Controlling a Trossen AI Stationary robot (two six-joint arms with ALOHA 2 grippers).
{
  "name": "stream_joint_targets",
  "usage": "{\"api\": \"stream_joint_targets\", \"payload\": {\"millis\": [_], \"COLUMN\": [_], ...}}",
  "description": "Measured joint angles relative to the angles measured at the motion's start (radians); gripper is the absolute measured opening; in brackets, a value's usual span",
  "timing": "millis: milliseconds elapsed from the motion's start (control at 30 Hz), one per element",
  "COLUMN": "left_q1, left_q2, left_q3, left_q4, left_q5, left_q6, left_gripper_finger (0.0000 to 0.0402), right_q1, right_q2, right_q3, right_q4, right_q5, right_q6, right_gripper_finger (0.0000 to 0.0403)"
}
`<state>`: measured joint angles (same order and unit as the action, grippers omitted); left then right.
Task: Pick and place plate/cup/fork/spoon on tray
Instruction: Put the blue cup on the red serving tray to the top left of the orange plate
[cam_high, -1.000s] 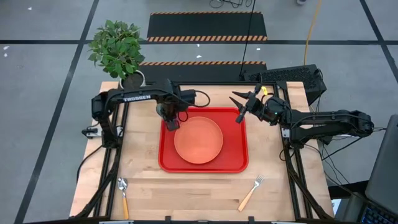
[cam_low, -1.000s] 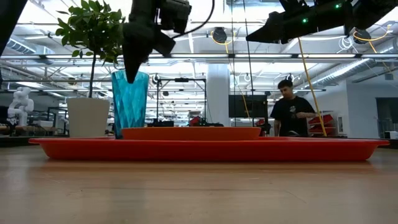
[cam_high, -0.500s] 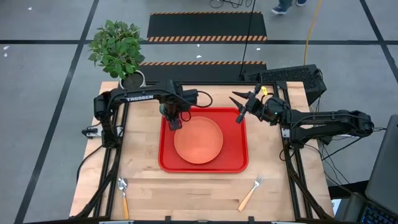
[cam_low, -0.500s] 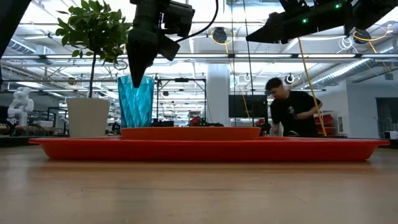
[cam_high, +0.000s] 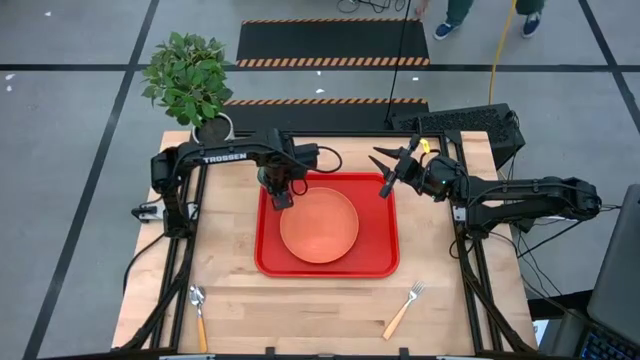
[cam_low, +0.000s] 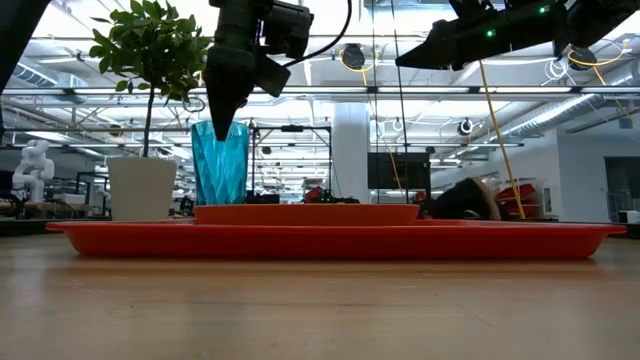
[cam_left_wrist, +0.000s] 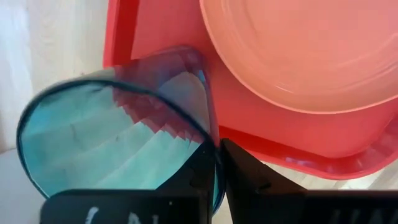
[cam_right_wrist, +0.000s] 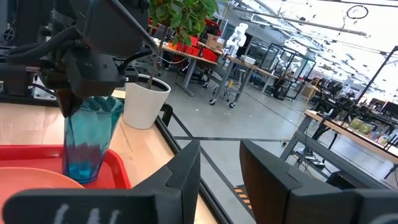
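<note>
The blue cup stands upright near the left end of the red tray, beside the orange plate. The left gripper pinches the cup's rim from above.

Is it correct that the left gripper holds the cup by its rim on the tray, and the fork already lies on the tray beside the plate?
Not quite. The high view shows the fork on the bare table, outside the tray. The rest holds: the left gripper pinches the cup by its rim on the tray, beside the plate.

Bright even overhead light; soft shadows; left wrist view blurred close-up.
</note>
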<state>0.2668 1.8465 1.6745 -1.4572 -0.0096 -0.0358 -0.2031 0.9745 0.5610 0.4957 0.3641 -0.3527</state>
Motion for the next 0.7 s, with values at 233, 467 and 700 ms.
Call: {"api": "stream_joint_targets", "payload": {"millis": [233, 467, 700], "left_q1": [-0.001, 0.000, -0.003], "left_q2": [0.000, 0.000, 0.000], "left_q3": [0.000, 0.000, 0.000], "left_q4": [-0.014, -0.015, -0.015], "left_q5": [0.020, 0.020, 0.020], "left_q6": [-0.001, -0.002, -0.002], "left_gripper_finger": [0.0041, 0.0043, 0.0046], "right_q1": [0.000, 0.000, 0.000], "right_q2": [0.000, 0.000, 0.000], "right_q3": [0.000, 0.000, 0.000], "right_q4": [0.000, -0.006, -0.008], "right_q5": [0.000, 0.000, 0.000], "right_q6": [0.000, 0.007, 0.008], "right_gripper_finger": [0.0107, 0.0107, 0.0107]}}
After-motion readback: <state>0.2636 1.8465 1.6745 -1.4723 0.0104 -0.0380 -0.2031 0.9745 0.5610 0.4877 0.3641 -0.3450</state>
